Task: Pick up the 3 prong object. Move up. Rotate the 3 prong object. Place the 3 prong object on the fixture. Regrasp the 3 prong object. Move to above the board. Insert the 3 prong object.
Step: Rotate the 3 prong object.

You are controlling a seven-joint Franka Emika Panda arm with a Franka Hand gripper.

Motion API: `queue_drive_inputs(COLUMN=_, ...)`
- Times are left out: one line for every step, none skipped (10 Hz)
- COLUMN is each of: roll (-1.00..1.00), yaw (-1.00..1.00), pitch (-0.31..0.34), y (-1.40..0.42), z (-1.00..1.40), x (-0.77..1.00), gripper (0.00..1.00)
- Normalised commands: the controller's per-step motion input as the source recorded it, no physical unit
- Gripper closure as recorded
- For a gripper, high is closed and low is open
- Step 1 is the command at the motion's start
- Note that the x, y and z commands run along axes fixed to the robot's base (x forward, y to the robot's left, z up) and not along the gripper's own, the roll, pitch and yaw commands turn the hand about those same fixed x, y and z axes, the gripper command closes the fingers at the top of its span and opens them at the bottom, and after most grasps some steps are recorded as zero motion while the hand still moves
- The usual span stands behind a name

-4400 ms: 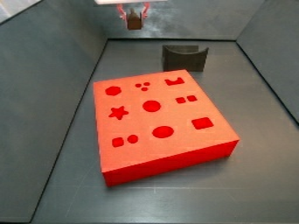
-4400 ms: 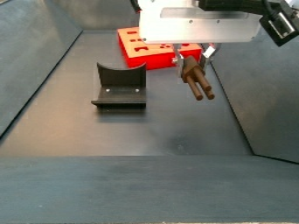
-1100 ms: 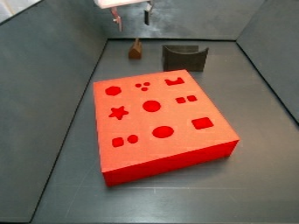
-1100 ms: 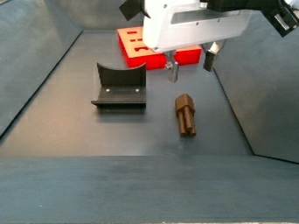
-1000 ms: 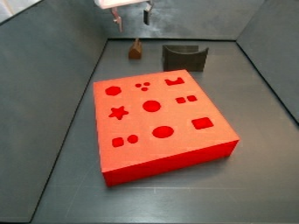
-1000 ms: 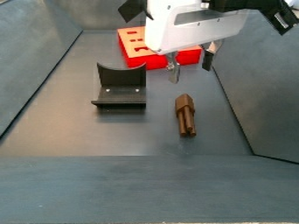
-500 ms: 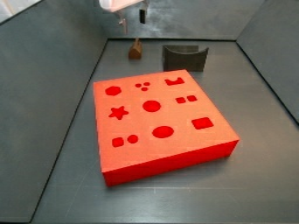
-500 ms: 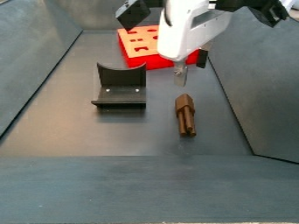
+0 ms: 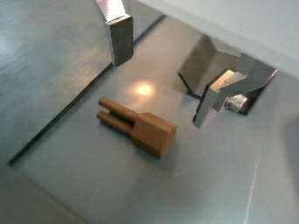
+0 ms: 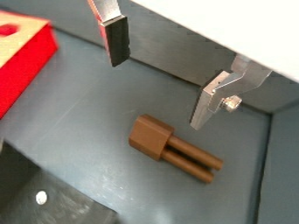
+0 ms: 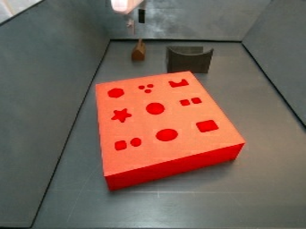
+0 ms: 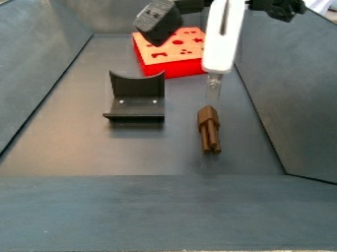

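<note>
My jaws (image 9: 163,74) are spread wide with nothing between them, hovering above the 3 prong object (image 9: 139,128). Both wrist views show a clear gap between the two fingers (image 10: 114,37), and the brown piece sits below that gap, apart from either pad.

3 prong object (image 12: 208,129) lies flat on the grey floor (image 12: 145,157), on its side, prongs pointing away from the block end (image 10: 151,136). It is beside the fixture (image 12: 133,100), not touching it, well off the base plate. In a side view it shows as a small brown shape (image 11: 139,52) near the back wall, just beside the fixture (image 11: 191,57).

The fixture is unloaded: the curved notch on top is open in both side views.

The board (image 11: 164,125) sits flat on the floor, apart from the fixture, with all visible cutouts unfilled. In a side view only its right part is hidden behind my gripper (image 12: 215,85); in a wrist view one red corner (image 10: 21,54) shows at the frame edge.

In a side view my jaws (image 11: 138,15) are high up, over the 3 prong object, near the back wall.
</note>
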Motion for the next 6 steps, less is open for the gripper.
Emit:
queue_drive_inputs(roll=0.00, yaw=1.00, pitch=-0.010, y=0.00, z=-0.03, x=0.04, gripper=0.00)
queue_drive_inputs(roll=0.00, yaw=1.00, pitch=-0.010, y=0.00, z=-0.03, x=0.04, gripper=0.00)
queue_drive_inputs(roll=0.00, yaw=1.00, pitch=-0.011, y=0.00, z=-0.03, x=0.04, gripper=0.00)
queue_drive_inputs(roll=0.00, yaw=1.00, pitch=-0.011, y=0.00, z=-0.03, x=0.04, gripper=0.00)
queue_drive_inputs(roll=0.00, yaw=1.00, pitch=-0.012, y=0.00, z=-0.03, x=0.04, gripper=0.00)
queue_drive_inputs(roll=0.00, yaw=1.00, pitch=-0.012, y=0.00, z=-0.03, x=0.04, gripper=0.00)
